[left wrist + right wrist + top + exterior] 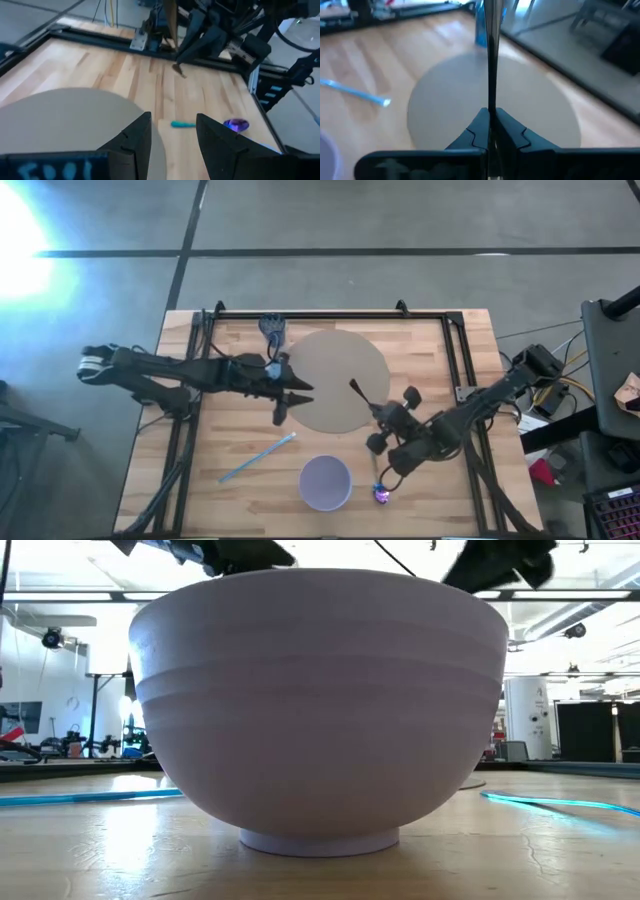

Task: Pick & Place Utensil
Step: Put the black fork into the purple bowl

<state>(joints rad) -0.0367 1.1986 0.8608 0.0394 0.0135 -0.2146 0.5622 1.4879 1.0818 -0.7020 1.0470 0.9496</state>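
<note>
A thin dark utensil (492, 60) sticks out forward from my right gripper (491, 117), which is shut on it by the right edge of the round tan mat (335, 380). My left gripper (172, 135) stands open over the mat's left edge, nothing between its fingers. A lavender bowl (325, 483) stands near the front edge. Flat on the wood lie a light-blue utensil (258, 457) left of the bowl and a purple spoon with a teal handle (380, 492) right of it. A blue cup stands at the far edge. My right gripper pinches the dark utensil's near end (492, 111) between its two fingers. The fingers come from the table's right, slanting down, and lie along the utensil. The free end (179, 70) points back and left, in over the mat.
A black frame (330, 313) runs along the table's far edge and down both sides. In the low view the bowl (320, 700) fills most of the picture. Bare wood lies left of the mat and along the front left.
</note>
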